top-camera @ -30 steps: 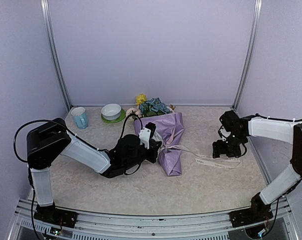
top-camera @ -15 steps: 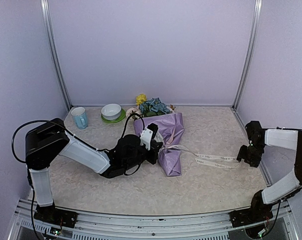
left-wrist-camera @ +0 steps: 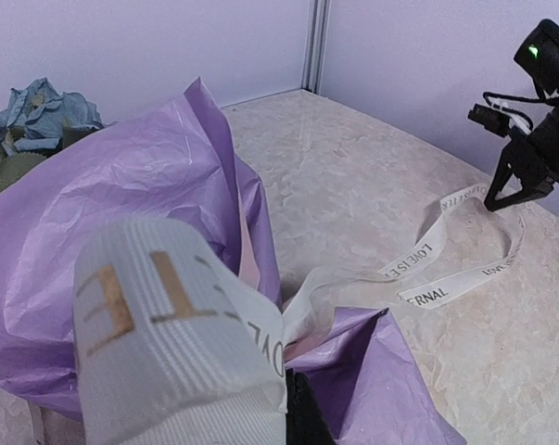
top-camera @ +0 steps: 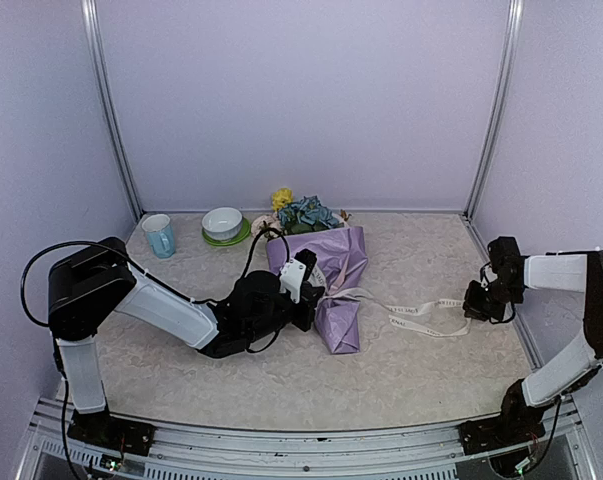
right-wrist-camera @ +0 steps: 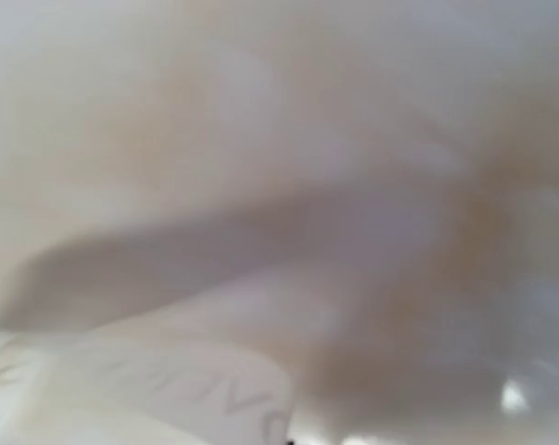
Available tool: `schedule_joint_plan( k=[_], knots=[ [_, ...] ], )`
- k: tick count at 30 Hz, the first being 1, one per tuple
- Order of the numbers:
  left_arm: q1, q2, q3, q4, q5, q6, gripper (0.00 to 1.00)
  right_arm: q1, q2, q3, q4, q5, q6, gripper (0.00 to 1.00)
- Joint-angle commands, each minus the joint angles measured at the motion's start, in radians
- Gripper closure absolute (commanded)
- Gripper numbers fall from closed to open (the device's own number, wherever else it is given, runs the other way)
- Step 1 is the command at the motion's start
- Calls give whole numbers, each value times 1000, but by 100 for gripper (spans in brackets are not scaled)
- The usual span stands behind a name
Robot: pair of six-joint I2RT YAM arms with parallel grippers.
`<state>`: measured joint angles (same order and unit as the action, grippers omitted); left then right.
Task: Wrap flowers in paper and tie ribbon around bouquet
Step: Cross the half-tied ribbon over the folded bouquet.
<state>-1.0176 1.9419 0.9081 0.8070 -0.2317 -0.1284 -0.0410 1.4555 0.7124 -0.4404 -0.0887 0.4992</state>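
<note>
Two grips on the ribbon (top-camera: 411, 318): my left jaws clamp it by the bouquet (top-camera: 343, 262), my right jaws just shut on its right end; I'd reopen the right jaws next.

Cream ribbon (left-wrist-camera: 168, 334) trails from lilac paper (left-wrist-camera: 121, 185) toward right gripper (left-wrist-camera: 498, 197).

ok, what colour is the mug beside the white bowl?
The small ceramic mug is pale blue; top external view.

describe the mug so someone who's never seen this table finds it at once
Go to the back left corner of the table, by the metal post. The mug stands there upright, just left of the bowl on its green saucer. Unlike the white bowl, it is pale blue and taller.
</note>
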Motion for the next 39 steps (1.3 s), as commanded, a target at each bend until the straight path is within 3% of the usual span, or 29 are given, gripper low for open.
schedule_joint_plan(
  k=[1,6,13,20,28,32,33,35,39],
  knots=[
    [-21,-28,-9,14,-18,46,100,79,-61,169,79,-190,-33,100],
    [-44,-25,-14,18,-36,80,100,422,-1,546,26,-164,-109,100],
    [-87,4,-24,33,-104,159,100,810,289,1045,30,-220,-133,100],
    [-143,37,-16,36,-168,239,100,973,589,1443,-92,-195,-201,100],
    [-155,49,12,9,-181,238,100,1036,759,1586,-136,-324,-184,100],
    [-156,52,16,-1,-176,232,100,1038,760,1587,-140,-346,-197,71],
    [-156,52,17,-2,-178,228,100,1038,758,1587,-143,-351,-205,57],
    [-155,54,17,-2,-184,220,100,1038,755,1593,-157,-354,-227,5],
    [-147,57,15,-3,-161,190,100,1027,718,1635,-230,-328,-280,0]
  ],
)
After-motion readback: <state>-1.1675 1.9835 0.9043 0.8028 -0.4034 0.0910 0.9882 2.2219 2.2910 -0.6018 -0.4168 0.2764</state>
